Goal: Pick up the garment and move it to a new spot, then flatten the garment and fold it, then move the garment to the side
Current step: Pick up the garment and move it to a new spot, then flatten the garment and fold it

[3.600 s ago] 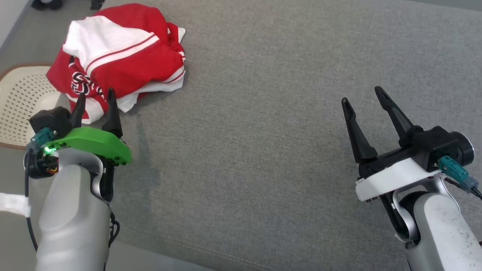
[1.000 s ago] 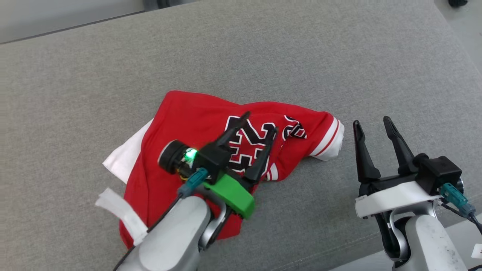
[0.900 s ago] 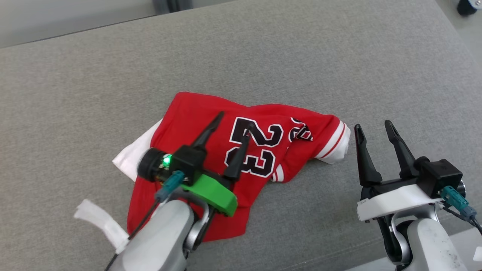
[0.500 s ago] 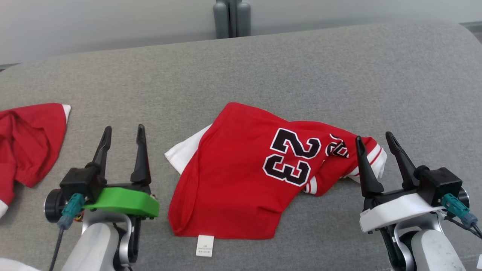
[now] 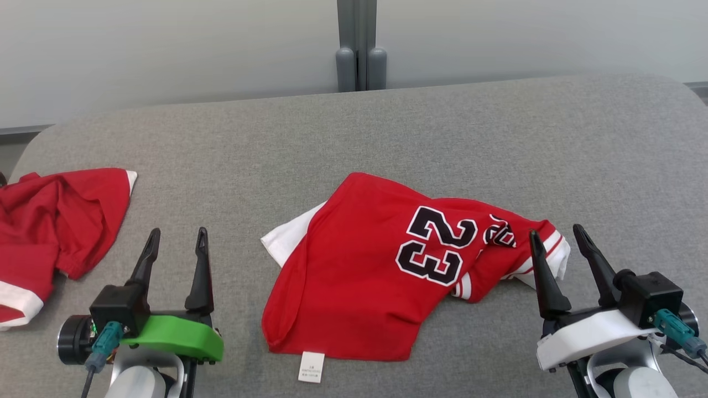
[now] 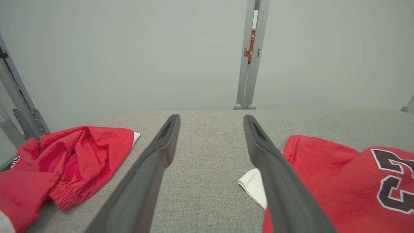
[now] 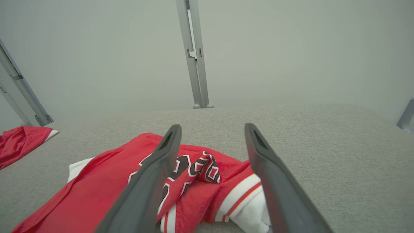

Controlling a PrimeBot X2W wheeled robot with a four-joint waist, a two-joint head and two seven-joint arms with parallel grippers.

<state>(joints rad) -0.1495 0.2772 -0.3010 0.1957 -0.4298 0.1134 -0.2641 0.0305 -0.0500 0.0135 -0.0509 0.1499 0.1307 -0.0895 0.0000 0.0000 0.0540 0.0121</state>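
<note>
Jersey (image 5: 354, 287) rumpled on grey cushion (image 5: 221, 143), second red garment (image 5: 55, 221) leftward, post (image 5: 357, 50) behind

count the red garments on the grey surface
2. A red jersey with black number 23 lies in the middle of the grey fabric surface; a bunched red garment lies at its left edge, partly out of frame.

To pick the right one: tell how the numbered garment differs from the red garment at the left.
The numbered garment lies mostly spread out; the left garment is bunched at the cushion edge. The numbered garment's black 23 and white tag face up; the left garment shows no number in the head view. Both are red with white trim.
</note>
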